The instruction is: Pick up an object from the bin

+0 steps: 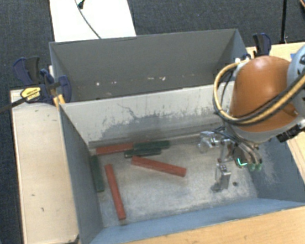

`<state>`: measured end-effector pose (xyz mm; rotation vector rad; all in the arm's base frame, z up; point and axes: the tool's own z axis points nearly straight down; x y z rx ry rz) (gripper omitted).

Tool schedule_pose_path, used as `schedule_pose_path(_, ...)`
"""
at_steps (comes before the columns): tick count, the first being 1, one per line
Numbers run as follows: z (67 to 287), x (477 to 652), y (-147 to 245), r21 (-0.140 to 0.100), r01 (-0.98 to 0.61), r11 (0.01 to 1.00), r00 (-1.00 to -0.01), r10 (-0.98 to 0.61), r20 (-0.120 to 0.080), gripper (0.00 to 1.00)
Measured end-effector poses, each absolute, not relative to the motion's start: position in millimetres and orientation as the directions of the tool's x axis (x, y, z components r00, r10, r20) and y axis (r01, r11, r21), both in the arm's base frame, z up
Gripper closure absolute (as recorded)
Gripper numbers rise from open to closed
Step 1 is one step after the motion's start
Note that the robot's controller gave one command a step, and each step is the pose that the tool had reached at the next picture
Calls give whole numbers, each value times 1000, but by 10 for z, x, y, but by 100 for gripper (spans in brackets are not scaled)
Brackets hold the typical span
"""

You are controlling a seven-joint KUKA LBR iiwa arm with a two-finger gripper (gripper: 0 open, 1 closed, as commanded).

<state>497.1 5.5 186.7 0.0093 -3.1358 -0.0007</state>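
The end effector [223, 184] hangs low over the right side of the bin [156, 109]; clenched or released, I cannot tell. The nearest thing, a slanted red stick [159, 166], lies well apart to its left.

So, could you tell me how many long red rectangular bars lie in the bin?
3 red bars: one at the back, one slanted mid-floor, one front-to-back at left. The arm may hide others.
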Motion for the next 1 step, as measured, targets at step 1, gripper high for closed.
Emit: schedule_pose_path(1, 844, 5045, 652, 1, 171, 985, -985, 171, 5, 0)
